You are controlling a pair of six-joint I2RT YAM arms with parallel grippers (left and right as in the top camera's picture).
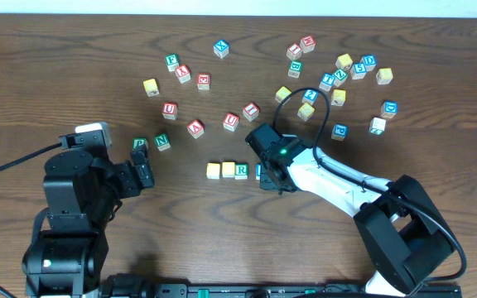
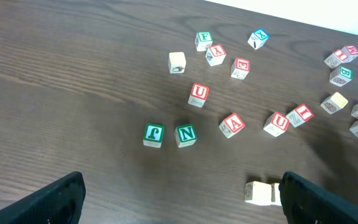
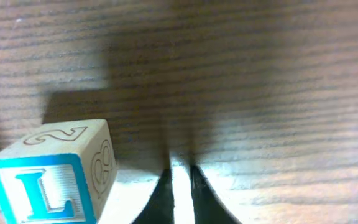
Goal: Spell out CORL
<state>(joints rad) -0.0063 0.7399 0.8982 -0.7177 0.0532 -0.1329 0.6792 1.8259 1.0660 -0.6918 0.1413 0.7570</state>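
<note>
Because the right hand sat right over the end of the row in the overhead shot, all I could get of the last block from up there was a sliver of blue. The right wrist camera sorted it out. It was a blue L block, sitting flat on the bench, just to the left of the fingertips and not between them. Those two tips were pressed together with only a hairline gap, gripping nothing.

What the wrist camera couldn't show was the row itself. From overhead it ran left to right: a yellow block, a cream block, a green R block, then the blue L block half hidden under the hand. They were all packed close together. I couldn't read the letters on the first two from that view.

The left hand was off to the left, well apart from the row. Its own camera showed the fingers spread wide with nothing between them. Further out it caught a green N block just beside another green block, a red U block and a red A block. The left end of the row showed next to its right finger.
</note>
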